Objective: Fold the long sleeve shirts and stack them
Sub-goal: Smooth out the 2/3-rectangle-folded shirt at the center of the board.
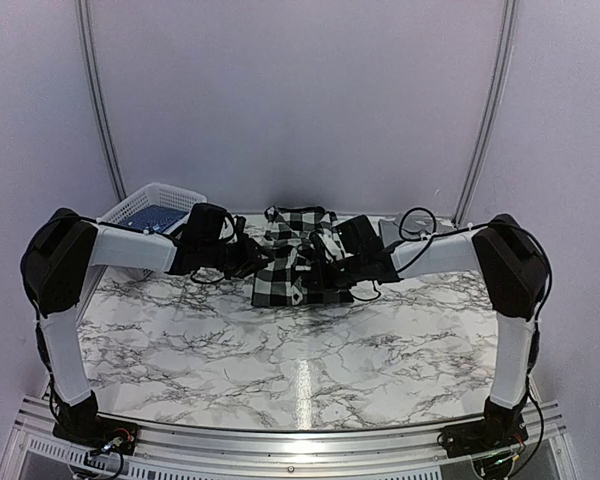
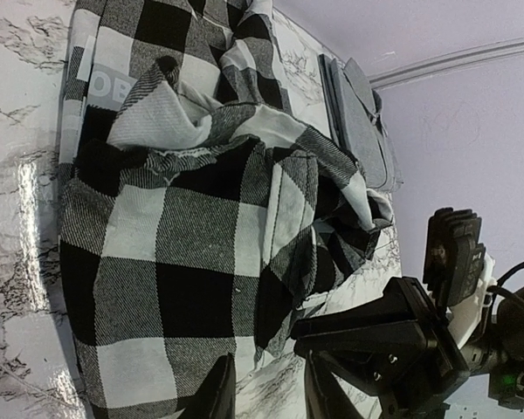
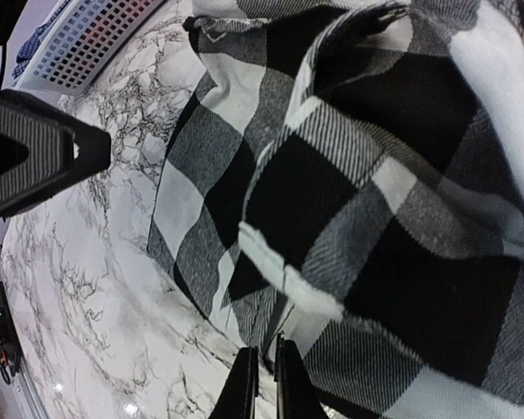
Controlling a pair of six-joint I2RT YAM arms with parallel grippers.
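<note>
The shirt (image 1: pixel 290 262) lies crumpled at the far edge of the bench (image 1: pixel 300 360), unfolded and unstacked. The right tool (image 3: pixel 264 371) sits closed at its hem. The left tool (image 2: pixel 266 388) is partly open.

A black-and-white checked long sleeve shirt (image 1: pixel 292 262) lies bunched at the middle of the frame, on the far part of the marble worktop (image 1: pixel 300 350). Both arms bend in from the lower corners and meet at it: the left gripper (image 1: pixel 246 262) at its left edge, the right gripper (image 1: pixel 328 270) at its right. Their fingers are too dark to make out. A white basket (image 1: pixel 150 203) sits at the upper left.
</note>
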